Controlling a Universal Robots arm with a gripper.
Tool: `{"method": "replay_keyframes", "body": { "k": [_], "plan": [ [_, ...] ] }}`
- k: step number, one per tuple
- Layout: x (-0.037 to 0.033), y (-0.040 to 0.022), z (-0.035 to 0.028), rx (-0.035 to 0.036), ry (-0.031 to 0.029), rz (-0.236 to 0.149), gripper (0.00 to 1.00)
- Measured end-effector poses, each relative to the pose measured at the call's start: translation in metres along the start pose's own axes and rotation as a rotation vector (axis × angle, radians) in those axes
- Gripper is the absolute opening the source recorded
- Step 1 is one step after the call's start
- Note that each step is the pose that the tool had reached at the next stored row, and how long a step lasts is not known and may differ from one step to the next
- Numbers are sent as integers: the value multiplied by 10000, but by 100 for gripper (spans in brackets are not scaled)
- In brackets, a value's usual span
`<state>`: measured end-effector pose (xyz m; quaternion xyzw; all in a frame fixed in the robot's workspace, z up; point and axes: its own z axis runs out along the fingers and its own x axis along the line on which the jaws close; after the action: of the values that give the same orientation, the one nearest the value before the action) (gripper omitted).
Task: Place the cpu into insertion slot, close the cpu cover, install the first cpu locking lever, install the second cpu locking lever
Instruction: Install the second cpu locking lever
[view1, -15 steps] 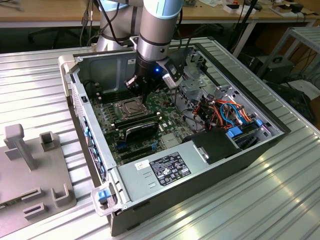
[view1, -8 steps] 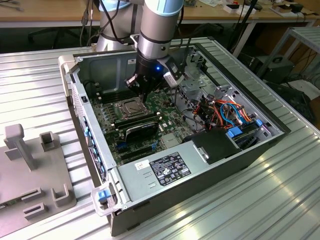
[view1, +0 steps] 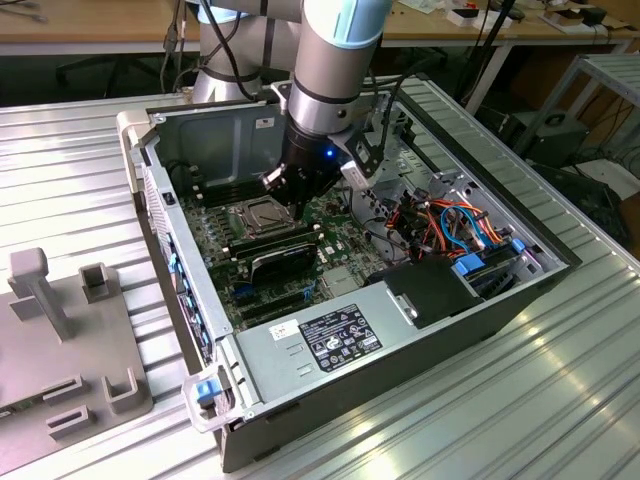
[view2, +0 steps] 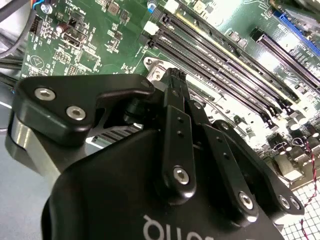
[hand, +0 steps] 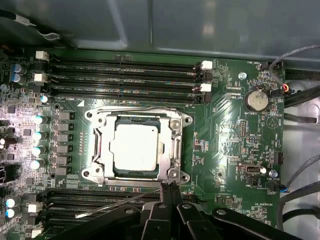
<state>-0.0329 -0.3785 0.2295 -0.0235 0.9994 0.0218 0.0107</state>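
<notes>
Cpu work sits inside a big open grey metal computer case (view1: 330, 400) lying on the ribbed silvery tabletop (view1: 560, 400), with the green circuit board (hand: 225, 130) across its floor. Long black memory slots (hand: 125, 77) run along one side of the socket, and more run along the other side, near the hand.

Next in size, the small silvery metal cpu cover (hand: 137, 116), a frame plate with a square window, lies flat over the insertion slot (hand: 100, 150), whose silvery rim shows around it. Through the window the cpu (hand: 136, 147), a flat square chip with a silvery-grey top, is seated in the slot.

The black hand (hand: 167, 192) is clenched, fingertips together with nothing visibly between them. Its tips rest at the socket's near edge, just beside the frame's corner, where a thin silvery wire lever (hand: 117, 204) runs along that edge of the socket. The cpu lies ahead and to the left of the fingertips, across the frame's rim.
</notes>
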Motion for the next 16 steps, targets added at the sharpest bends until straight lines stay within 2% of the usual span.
{"method": "replay_keyframes", "body": {
  "k": [12, 14, 16],
  "plan": [
    [22, -5, 6, -2, -1, 3, 11],
    [50, -5, 5, 0, 0, 0, 11],
    [121, -3, 4, 0, 0, 0, 11]
  ]
}}
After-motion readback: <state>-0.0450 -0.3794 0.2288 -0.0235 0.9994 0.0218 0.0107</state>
